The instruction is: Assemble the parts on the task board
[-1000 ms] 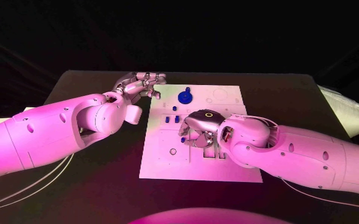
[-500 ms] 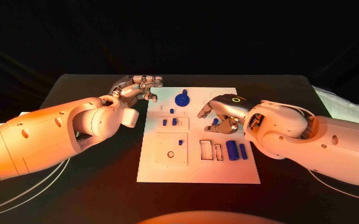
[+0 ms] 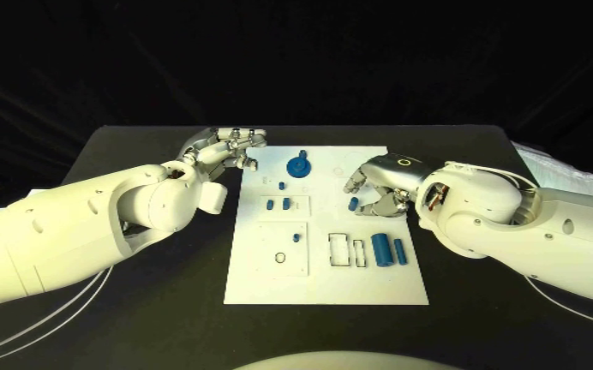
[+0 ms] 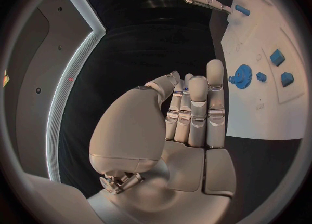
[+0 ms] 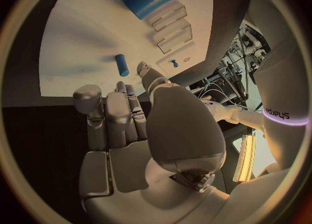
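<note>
Near the task board [image 3: 266, 289] front edge, two blue cylinders [image 3: 388, 249] lie long-axis 12-to-6, at 6 o'clock of the right hand [image 3: 377, 186], the nearer hand; whether its curled fingers grip the small blue part beneath, I cannot tell. Far at 10 o'clock, the left hand [image 3: 229, 146] hovers, fingers together, empty.

1. A black bench [image 3: 148, 301] spans the head view, its matte top running out to both sides and toward the far edge.
2. A black backdrop [image 3: 296, 36] hangs behind the bench and covers the whole upper part of the head view.
3. Thin pale cables [image 3: 50, 314] lie on the bench at its near left corner, curving toward the edge.
4. A pale object [image 3: 550, 164] sits at the bench's far right edge; what it is cannot be told.
</note>
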Action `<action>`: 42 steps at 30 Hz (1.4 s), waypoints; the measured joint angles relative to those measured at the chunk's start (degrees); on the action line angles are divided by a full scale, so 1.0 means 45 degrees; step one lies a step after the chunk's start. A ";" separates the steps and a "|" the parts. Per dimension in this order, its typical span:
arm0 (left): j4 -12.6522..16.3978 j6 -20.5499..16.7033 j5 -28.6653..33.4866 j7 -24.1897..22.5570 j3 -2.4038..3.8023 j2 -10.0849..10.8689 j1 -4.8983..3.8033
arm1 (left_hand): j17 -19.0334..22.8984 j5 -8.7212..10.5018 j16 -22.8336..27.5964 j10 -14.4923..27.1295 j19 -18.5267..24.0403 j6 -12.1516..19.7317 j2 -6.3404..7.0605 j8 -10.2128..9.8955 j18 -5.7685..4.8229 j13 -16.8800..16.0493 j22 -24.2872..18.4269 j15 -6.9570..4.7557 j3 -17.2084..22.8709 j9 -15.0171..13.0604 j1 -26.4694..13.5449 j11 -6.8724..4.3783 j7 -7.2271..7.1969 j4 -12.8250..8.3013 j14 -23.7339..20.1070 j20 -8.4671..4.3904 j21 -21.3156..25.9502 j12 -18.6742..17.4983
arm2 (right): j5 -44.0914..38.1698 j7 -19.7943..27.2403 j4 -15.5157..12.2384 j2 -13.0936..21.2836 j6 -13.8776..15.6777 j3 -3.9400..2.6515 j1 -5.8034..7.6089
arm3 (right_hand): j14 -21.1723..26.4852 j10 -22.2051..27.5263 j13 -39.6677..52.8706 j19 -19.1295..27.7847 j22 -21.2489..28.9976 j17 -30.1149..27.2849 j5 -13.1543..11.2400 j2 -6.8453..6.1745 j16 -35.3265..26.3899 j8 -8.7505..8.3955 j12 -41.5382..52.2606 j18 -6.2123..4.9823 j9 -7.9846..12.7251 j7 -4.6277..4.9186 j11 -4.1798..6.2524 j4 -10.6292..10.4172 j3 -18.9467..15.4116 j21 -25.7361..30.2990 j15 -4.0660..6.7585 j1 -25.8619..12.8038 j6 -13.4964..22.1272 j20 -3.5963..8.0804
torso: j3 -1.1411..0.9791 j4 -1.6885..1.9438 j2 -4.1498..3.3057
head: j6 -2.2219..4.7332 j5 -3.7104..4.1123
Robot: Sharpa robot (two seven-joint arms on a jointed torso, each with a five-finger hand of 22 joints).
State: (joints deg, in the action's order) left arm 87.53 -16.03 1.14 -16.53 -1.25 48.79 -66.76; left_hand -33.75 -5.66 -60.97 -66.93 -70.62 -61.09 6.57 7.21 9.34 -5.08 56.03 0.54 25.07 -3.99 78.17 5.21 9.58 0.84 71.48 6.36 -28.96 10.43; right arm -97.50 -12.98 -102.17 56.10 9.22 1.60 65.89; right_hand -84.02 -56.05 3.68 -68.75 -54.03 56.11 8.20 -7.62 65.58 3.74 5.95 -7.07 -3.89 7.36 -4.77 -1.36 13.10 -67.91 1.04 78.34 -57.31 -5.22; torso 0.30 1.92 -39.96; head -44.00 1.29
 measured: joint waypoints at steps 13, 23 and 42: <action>-0.0020 0.0046 0.0000 0.0015 0.0000 0.0000 0.0013 | -0.0001 0.0000 0.0000 -0.0001 0.0000 0.0000 0.0000 0.0000 0.0000 0.0001 0.0001 0.0000 0.0000 0.0000 0.0000 0.0000 0.0000 0.0000 0.0000 0.0000 0.0000 0.0000 | -0.0367 -0.0235 0.0685 -0.0452 -0.0398 0.0018 -0.0083 | -0.0001 -0.0134 0.0016 0.0001 0.0041 -0.0104 0.0077 0.0559 -0.0127 0.0000 0.0399 0.0001 -0.0015 -0.0029 -0.0007 0.0060 -0.0008 0.0052 0.0001 0.0559 -0.0270 -0.0001 | 0.0007 0.0016 -0.0012 | 0.0007 -0.0024; -0.0024 0.0075 -0.0001 0.0035 0.0000 0.0006 0.0017 | 0.0012 0.0000 0.0000 -0.0001 0.0000 0.0000 0.0000 0.0000 0.0000 0.0001 -0.0014 -0.0004 0.0000 -0.0001 0.0000 0.0000 0.0000 0.0001 -0.0088 0.0000 -0.0001 0.0000 | -0.0491 -0.0261 0.0869 -0.0673 -0.0699 0.0027 -0.0166 | 0.0001 -0.0995 0.0004 -0.0074 -0.0017 -0.0107 -0.0122 0.0788 -0.0127 0.0099 0.0742 -0.0001 -0.0063 0.0000 0.0024 -0.0053 0.0349 0.0052 -0.0097 0.0622 -0.0880 -0.0076 | 0.0005 -0.0006 -0.0007 | -0.0048 -0.0059; -0.0034 0.0120 -0.0001 0.0059 0.0000 0.0009 0.0021 | 0.0011 0.0000 0.0000 -0.0002 0.0000 0.0000 0.0000 0.0000 0.0000 0.0001 -0.0013 -0.0003 0.0000 -0.0001 0.0000 0.0000 0.0000 0.0001 -0.0088 0.0000 -0.0001 0.0000 | -0.0543 -0.0257 0.0989 -0.0847 -0.0474 0.0024 -0.0212 | 0.0001 -0.2235 -0.0035 -0.0869 -0.1266 0.0838 -0.0977 0.1178 0.0666 0.0354 0.0860 0.0000 -0.0114 -0.0090 0.0230 -0.0292 0.1193 -0.0802 -0.0096 0.0673 -0.1923 -0.0002 | 0.0007 0.0005 0.0005 | -0.0093 -0.0044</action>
State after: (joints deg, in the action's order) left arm 87.38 -15.49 1.14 -16.26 -1.25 48.84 -66.66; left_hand -33.70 -5.66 -60.97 -66.94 -70.62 -61.08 6.57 7.21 9.33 -5.08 55.97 0.52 25.07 -4.00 78.17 5.21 9.58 0.84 71.09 6.36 -28.97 10.43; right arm -99.95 -14.14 -97.72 52.29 7.09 1.71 64.94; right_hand -84.02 -66.11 3.52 -72.67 -59.73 59.88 3.80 -2.32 68.58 5.33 9.82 -7.07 -4.40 6.95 -3.74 -2.68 18.47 -71.52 0.61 81.37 -65.96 -5.23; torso 0.34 1.94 -39.94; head -44.42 1.09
